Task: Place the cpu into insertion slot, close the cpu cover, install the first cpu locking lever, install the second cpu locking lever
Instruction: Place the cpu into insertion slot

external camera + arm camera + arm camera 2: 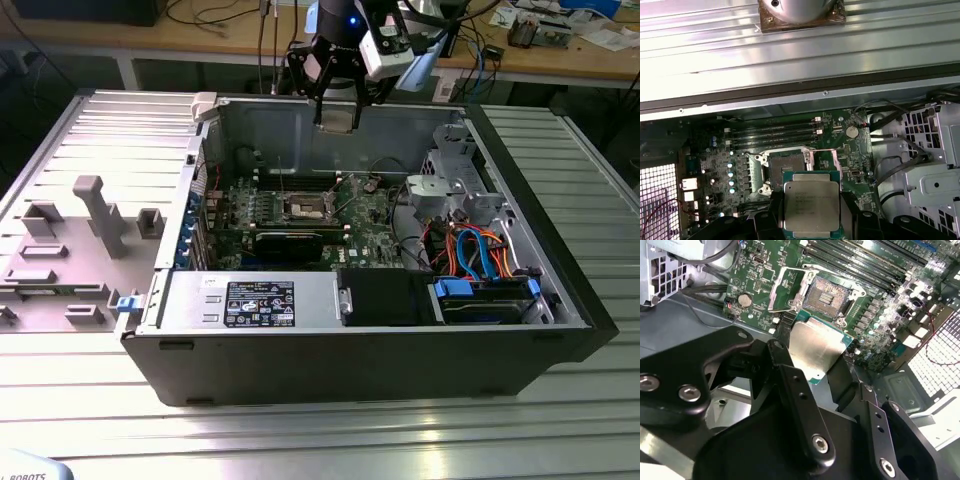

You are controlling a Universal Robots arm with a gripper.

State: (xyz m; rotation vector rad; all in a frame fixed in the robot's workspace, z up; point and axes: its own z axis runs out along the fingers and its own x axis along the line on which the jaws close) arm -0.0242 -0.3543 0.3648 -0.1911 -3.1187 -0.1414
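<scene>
Gripper (338, 110) was clamped on cpu (811, 204), hovered approx 12 o'clock of open insertion slot (308, 208) in exterior view, well apart; judged: keep it level, match corners, lower straight w/o sliding.

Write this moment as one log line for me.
gripper: shut on cpu | position: above motherboard, cpu clear of insertion slot | insertion slot: empty | cpu cover: open

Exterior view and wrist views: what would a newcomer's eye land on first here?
The open computer case on the ribbed metal table, with the hand poised above its green motherboard. In both wrist views, the hand grips the cpu by its edges, silver top showing, well clear of the insertion slot, which lies uncovered and empty.
</scene>
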